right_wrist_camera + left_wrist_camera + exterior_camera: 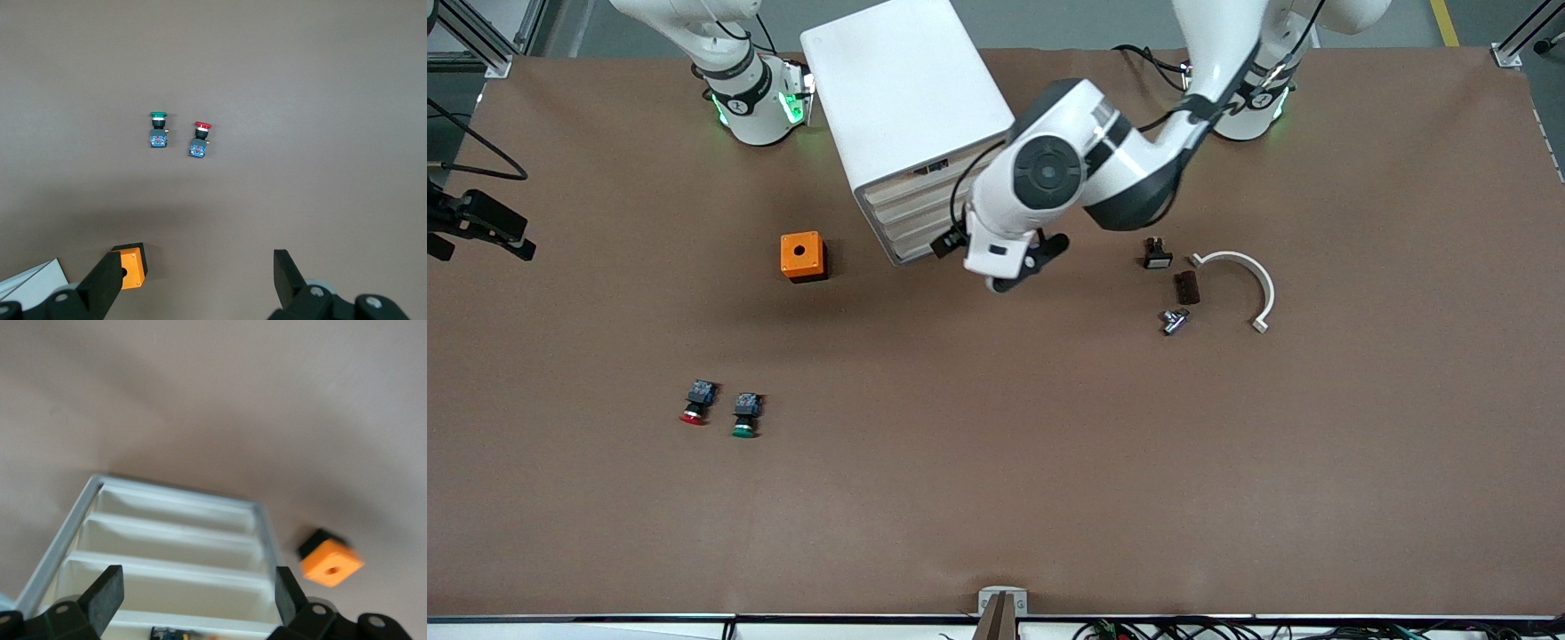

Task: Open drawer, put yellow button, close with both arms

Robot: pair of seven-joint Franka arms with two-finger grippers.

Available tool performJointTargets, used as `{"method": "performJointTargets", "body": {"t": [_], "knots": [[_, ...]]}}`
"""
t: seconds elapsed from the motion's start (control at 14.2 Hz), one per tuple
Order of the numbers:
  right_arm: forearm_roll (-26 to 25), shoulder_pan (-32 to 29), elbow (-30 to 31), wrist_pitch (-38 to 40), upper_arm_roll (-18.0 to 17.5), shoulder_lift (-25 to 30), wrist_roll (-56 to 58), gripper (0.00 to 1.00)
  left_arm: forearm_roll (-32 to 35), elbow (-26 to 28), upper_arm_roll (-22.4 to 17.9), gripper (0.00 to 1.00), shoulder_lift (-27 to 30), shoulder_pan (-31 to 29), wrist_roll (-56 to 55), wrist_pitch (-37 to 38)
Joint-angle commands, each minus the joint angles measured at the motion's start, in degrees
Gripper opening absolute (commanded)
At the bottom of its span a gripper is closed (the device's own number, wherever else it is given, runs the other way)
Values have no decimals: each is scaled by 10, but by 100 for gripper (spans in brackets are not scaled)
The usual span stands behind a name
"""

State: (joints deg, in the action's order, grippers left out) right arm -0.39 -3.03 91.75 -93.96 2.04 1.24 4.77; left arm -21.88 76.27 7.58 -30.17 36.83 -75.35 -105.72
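Hangs spread wide and empty at five o'clock from the cabinet (907,89), facing its drawers: left gripper (1027,265). Waits likewise spread and empty over the table (996,462), near the orange box (802,256): right gripper (199,277). Lies in the drawer (200,623), uppermost: yellow button (170,632).

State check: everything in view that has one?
drawer: shut.
yellow button: in the drawer, mostly hidden.
left gripper: open, empty, at the cabinet front.
right gripper: open, empty, above the table.
lower drawers: shut.
red button, green button: lying sideways.
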Motion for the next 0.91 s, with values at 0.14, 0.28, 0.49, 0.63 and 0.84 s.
{"method": "performJointTargets", "body": {"t": [0.14, 0.28, 0.49, 0.63, 0.84], "knots": [[-3, 7, 1, -2, 1, 2, -3, 100, 89, 1, 4, 100, 91, -62, 66, 65], [-3, 10, 1, -2, 1, 1, -3, 100, 94, 1, 6, 100, 120, -109, 117, 121], [-3, 9, 4, -2, 1, 0, -3, 100, 93, 1, 6, 100, 170, -184, 220, 186], [-3, 9, 4, -1, 1, 0, -3, 100, 95, 1, 5, 100, 196, -228, 301, 233], [-3, 8, 4, -1, 2, -1, -3, 100, 96, 3, 3, 100, 221, -296, 423, 282]]}}
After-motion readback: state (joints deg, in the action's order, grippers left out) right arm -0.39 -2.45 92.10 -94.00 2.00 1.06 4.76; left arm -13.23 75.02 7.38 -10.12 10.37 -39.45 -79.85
